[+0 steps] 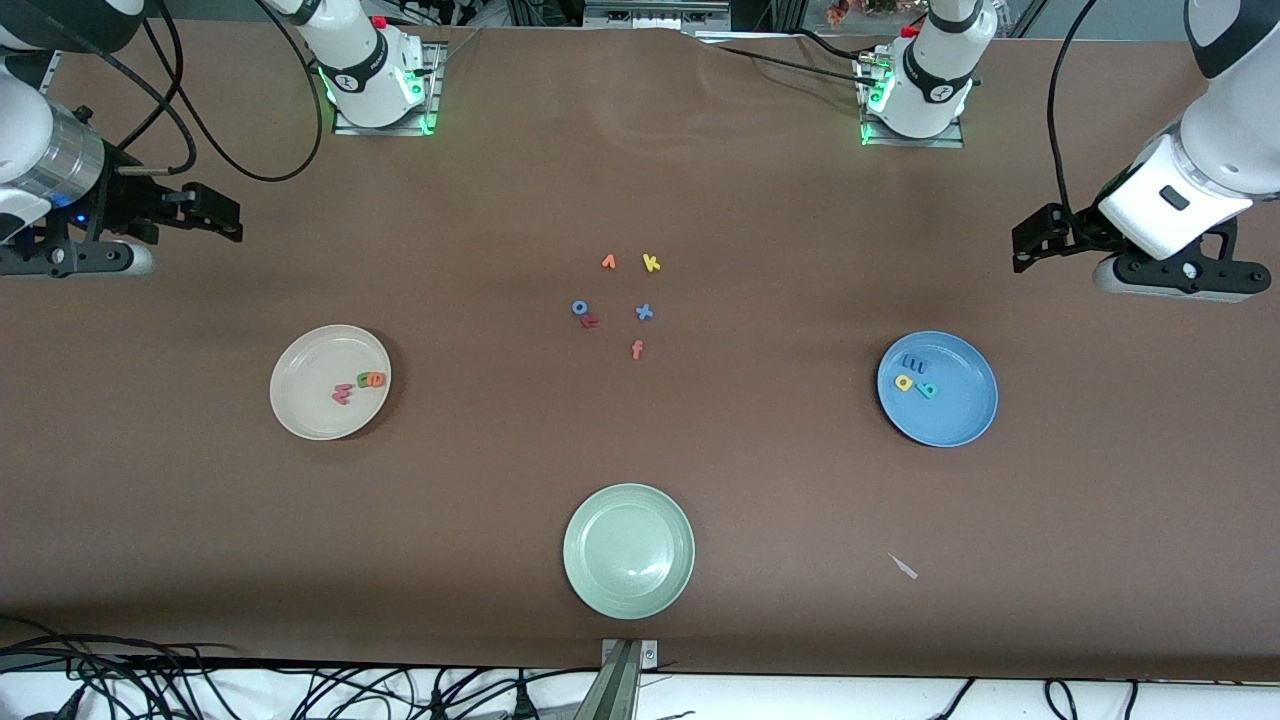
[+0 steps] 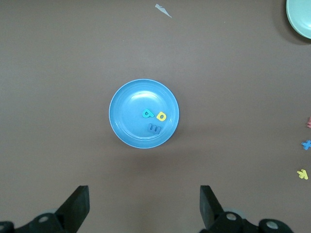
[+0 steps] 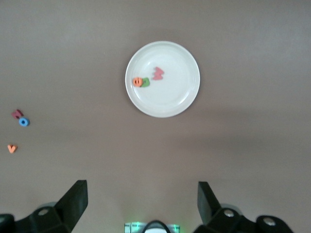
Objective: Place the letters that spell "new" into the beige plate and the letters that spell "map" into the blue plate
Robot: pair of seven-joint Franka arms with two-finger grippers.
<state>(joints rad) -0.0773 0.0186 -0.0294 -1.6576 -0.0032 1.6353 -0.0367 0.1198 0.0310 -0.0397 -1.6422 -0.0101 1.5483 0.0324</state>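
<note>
The beige plate (image 1: 310,405) (image 3: 175,97) lies toward the right arm's end of the table. In it are the salmon w (image 1: 342,394) (image 3: 158,74), the orange e (image 1: 377,379) (image 3: 137,82) and the green n (image 1: 365,380) (image 3: 146,82), the e and n touching. The blue plate (image 1: 955,415) (image 2: 129,104) lies toward the left arm's end and holds the blue m (image 1: 913,362) (image 2: 155,128), yellow a (image 1: 904,382) (image 2: 161,116) and teal p (image 1: 928,390) (image 2: 147,113). My right gripper (image 1: 226,216) (image 3: 141,190) hangs open and empty high over its end of the table. My left gripper (image 1: 1027,240) (image 2: 144,193) hangs open and empty over its own end.
A pale green plate (image 1: 628,560) sits empty near the front camera. Loose letters lie mid-table: orange v (image 1: 608,262), yellow k (image 1: 651,263), blue o (image 1: 579,308), a dark red letter (image 1: 590,321), blue x (image 1: 644,312), orange-red f (image 1: 637,349). A white scrap (image 1: 904,567) lies near the front edge.
</note>
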